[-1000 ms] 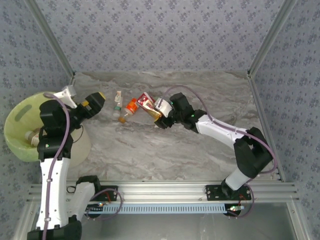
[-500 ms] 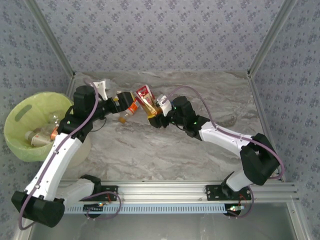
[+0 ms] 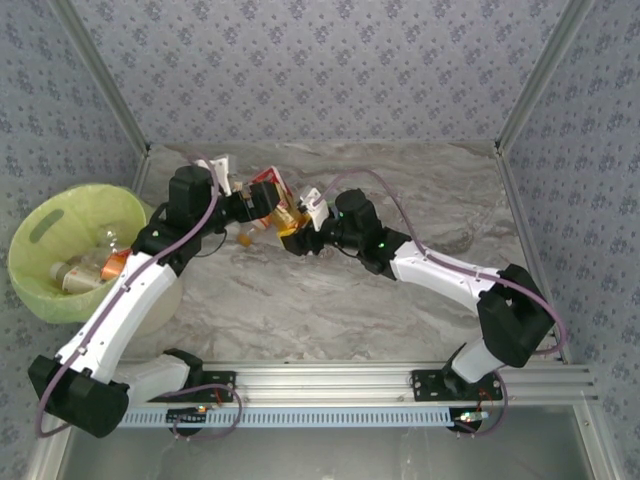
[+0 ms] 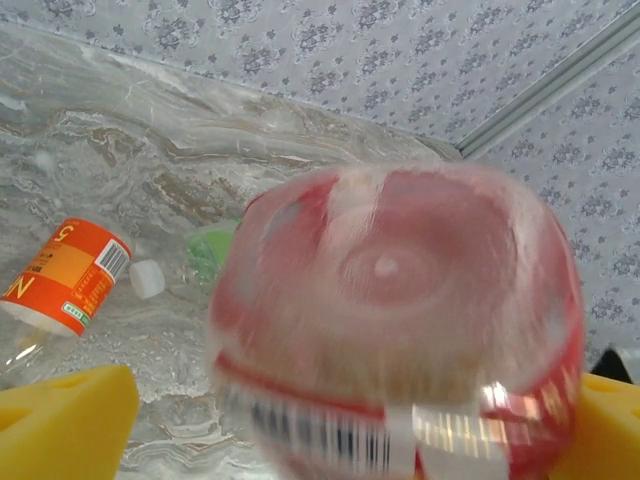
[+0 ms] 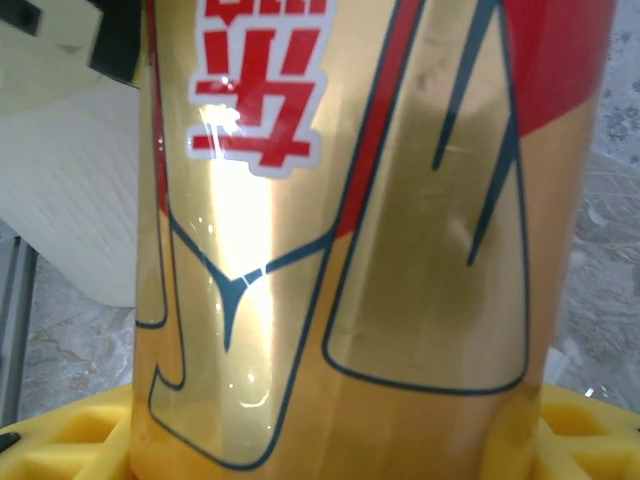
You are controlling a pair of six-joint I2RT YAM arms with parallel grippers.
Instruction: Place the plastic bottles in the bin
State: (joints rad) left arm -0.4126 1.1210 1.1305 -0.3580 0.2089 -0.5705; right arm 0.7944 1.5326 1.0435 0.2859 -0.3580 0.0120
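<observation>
A plastic bottle (image 3: 278, 205) with a red and gold label hangs above the table's left part. My right gripper (image 3: 302, 236) is shut on its gold end, and the label (image 5: 370, 200) stands between the yellow pads (image 5: 60, 445). My left gripper (image 3: 256, 201) is open around the bottle's other end. In the left wrist view the round base (image 4: 400, 300) sits between the spread yellow pads (image 4: 60, 420), clear of the left one. The lime-green bin (image 3: 40, 232) stands at the left edge with several bottles (image 3: 85, 272) inside.
Under the grippers an orange-labelled bottle (image 4: 70, 280) lies on the marble table (image 3: 400, 310), with a white cap (image 4: 147, 278) and a green-labelled clear bottle close by. Patterned walls and metal posts close off the back and sides.
My left arm has swung from over the bin across to the bottle and now brackets its base. My right arm has carried the bottle leftward toward it.
</observation>
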